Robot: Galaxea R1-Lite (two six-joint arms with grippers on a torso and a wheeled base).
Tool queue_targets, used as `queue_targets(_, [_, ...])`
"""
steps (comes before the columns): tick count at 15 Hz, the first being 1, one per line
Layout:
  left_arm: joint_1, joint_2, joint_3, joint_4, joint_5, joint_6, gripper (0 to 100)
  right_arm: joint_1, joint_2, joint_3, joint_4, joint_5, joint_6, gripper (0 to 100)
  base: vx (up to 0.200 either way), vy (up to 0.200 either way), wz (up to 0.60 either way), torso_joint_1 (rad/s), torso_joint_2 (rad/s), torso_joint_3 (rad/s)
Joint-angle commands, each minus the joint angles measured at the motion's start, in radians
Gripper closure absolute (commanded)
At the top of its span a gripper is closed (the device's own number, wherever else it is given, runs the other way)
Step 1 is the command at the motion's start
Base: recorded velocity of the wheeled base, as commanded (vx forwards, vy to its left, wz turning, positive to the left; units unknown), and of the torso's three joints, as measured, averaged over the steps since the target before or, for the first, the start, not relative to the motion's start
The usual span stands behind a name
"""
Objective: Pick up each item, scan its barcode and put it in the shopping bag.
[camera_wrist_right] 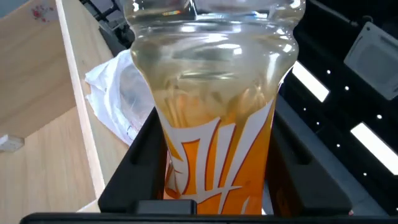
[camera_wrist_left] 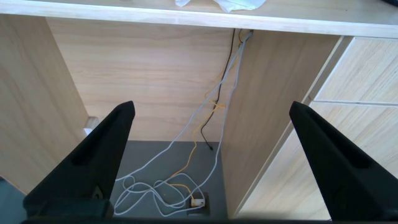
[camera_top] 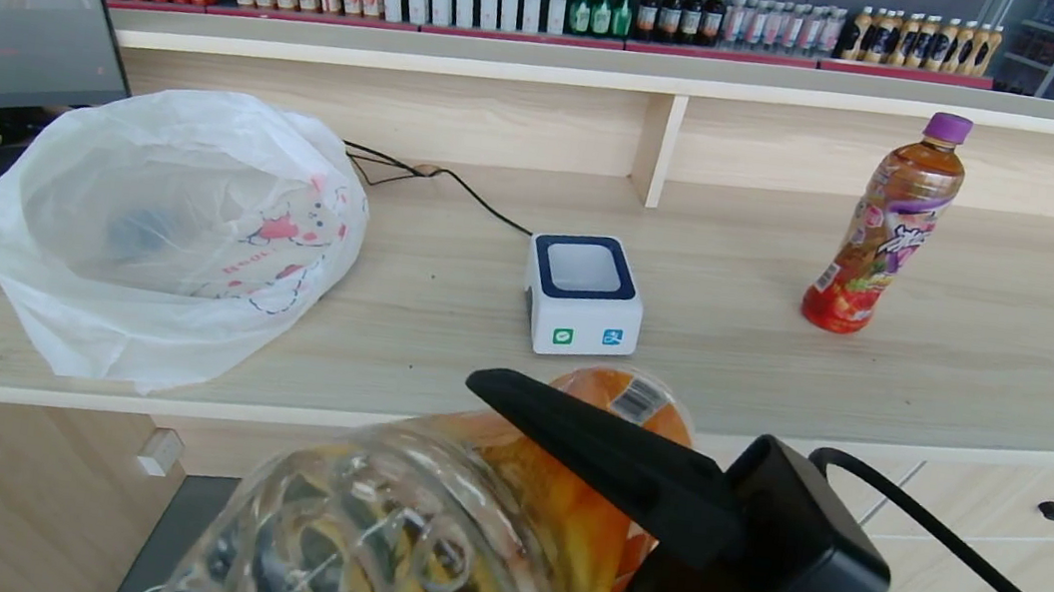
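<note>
Fingers [camera_wrist_right: 140,165] of the right gripper [camera_wrist_right: 217,177] are clamped on both sides of the orange-label bottle [camera_wrist_right: 217,93]. The head view shows this bottle [camera_top: 418,524] held on the robot's side of the scanner [camera_top: 583,293], its clear end close to the camera and its barcode [camera_top: 640,400] turned toward the scanner. One finger [camera_top: 589,445] lies over the bottle there, the other is hidden behind it, and the cap end cannot be seen. The left gripper [camera_wrist_left: 211,115] has its fingers [camera_wrist_left: 99,155] wide apart, holding nothing. The shopping bag [camera_top: 174,223] lies left of the scanner, with a dark shape inside that is hard to make out. A purple-capped bottle [camera_top: 882,229] stands upright to the right of the scanner.
</note>
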Motion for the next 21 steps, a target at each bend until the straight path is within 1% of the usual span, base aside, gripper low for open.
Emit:
queue_targets(1, [0.000, 0.000, 0.000, 0.000, 0.001, -0.001, 0, -0.003, 0.035, -0.004, -0.002, 0.001, 0.093, 100, 0.000, 0.000, 0.00, 0.000, 0.00, 0.000])
queue_targets(2, [0.000, 0.000, 0.000, 0.000, 0.001, -0.001, 0, -0.013, 0.035, -0.010, -0.002, 0.000, 0.102, 100, 0.000, 0.000, 0.00, 0.000, 0.00, 0.000])
queue_targets(3, [0.000, 0.000, 0.000, 0.000, 0.001, -0.001, 0, -0.044, 0.036, -0.027, -0.002, 0.000, 0.111, 100, 0.000, 0.000, 0.00, 0.000, 0.00, 0.000])
queue_targets(6, [0.000, 0.000, 0.000, 0.000, 0.001, -0.001, 0, -0.058, 0.015, -0.024, -0.002, -0.022, 0.182, 100, 0.000, 0.000, 0.00, 0.000, 0.00, 0.000])
queue_targets(10, [0.000, 0.000, 0.000, 0.000, 0.001, -0.001, 0, -0.135, 0.044, -0.049, -0.002, -0.019, 0.226, 100, 0.000, 0.000, 0.00, 0.000, 0.00, 0.000])
queue_targets(11, [0.000, 0.000, 0.000, 0.000, 0.001, -0.001, 0, -0.156, 0.043, -0.058, -0.002, -0.019, 0.278, 100, 0.000, 0.000, 0.00, 0.000, 0.00, 0.000])
queue_targets(12, [0.000, 0.000, 0.000, 0.000, 0.001, -0.001, 0, -0.159, 0.041, -0.063, -0.002, -0.034, 0.378, 100, 0.000, 0.000, 0.00, 0.000, 0.00, 0.000])
queue_targets(13, [0.000, 0.000, 0.000, 0.000, 0.001, 0.001, 0, -0.165, 0.038, -0.078, -0.002, -0.077, 0.458, 100, 0.000, 0.000, 0.00, 0.000, 0.00, 0.000])
queue_targets(15, [0.000, 0.000, 0.000, 0.000, 0.001, -0.001, 0, -0.170, 0.049, -0.115, -0.002, -0.103, 0.555, 100, 0.000, 0.000, 0.00, 0.000, 0.00, 0.000])
queue_targets(18, [0.000, 0.000, 0.000, 0.000, 0.001, -0.001, 0, -0.256, 0.069, -0.121, -0.002, -0.111, 0.702, 100, 0.000, 0.000, 0.00, 0.000, 0.00, 0.000])
queue_targets(21, [0.000, 0.000, 0.000, 0.000, 0.001, -0.001, 0, -0.348, 0.061, -0.142, -0.002, -0.203, 0.894, 100, 0.000, 0.000, 0.00, 0.000, 0.00, 0.000])
